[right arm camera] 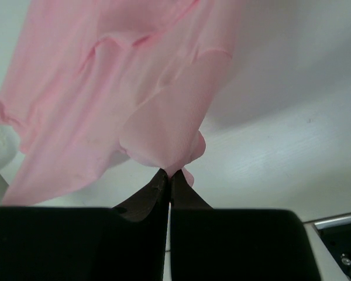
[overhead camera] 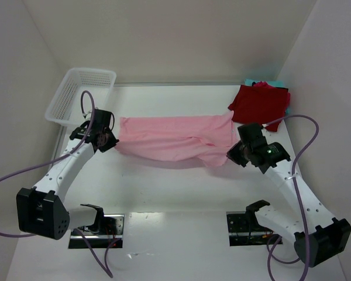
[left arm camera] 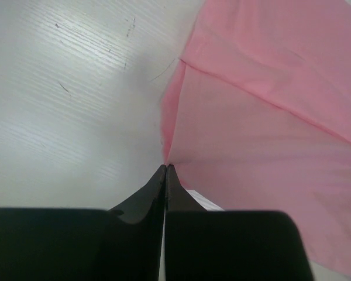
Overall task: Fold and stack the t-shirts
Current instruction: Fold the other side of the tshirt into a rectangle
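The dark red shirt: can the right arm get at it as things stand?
Probably not yet: the right gripper is shut on the pink shirt, though the dark red shirt lies near it, nothing between.

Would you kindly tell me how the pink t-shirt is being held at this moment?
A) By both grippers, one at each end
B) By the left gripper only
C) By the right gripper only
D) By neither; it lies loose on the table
A: the left gripper is pinched shut on one end of the pink t-shirt and the right gripper on the other, with the cloth spanning between them.
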